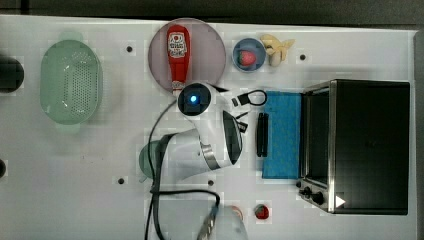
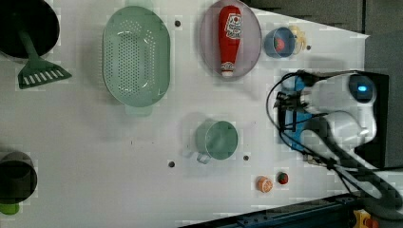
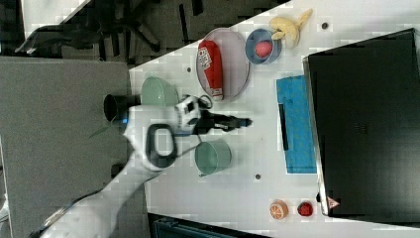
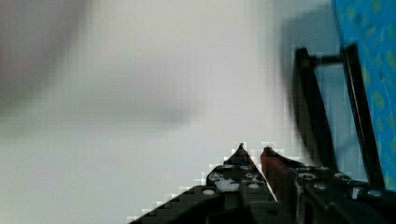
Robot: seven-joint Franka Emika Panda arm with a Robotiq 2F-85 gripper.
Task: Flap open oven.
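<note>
Lying flat open on the white counter (image 1: 75, 175), the oven (image 1: 370, 145) door (image 1: 282, 135) is showing its blue glass face up, with the dark bar handle (image 1: 262, 134) at its free edge. The oven itself is sitting at the top view's right, black top up, knobs (image 1: 312, 194) on the silver front frame. The hand (image 4: 252, 149) is hanging just off the handle, apart from it, its two fingertips (image 4: 240, 151) drawn nearly together with only a thin gap between them, pinching nothing. In the right view the hand (image 3: 245, 121) is pointing toward the door, short of the handle. Behind the arm, a green cup (image 2: 217, 139) is standing on the counter. A ketchup bottle (image 1: 178, 55) is lying on a round plate (image 1: 210, 55), beside a blue bowl (image 1: 248, 67) holding a strawberry (image 1: 246, 58), and a banana (image 1: 276, 48) just past that. A green colander (image 1: 71, 82) is sitting well apart at the top view's left.
</note>
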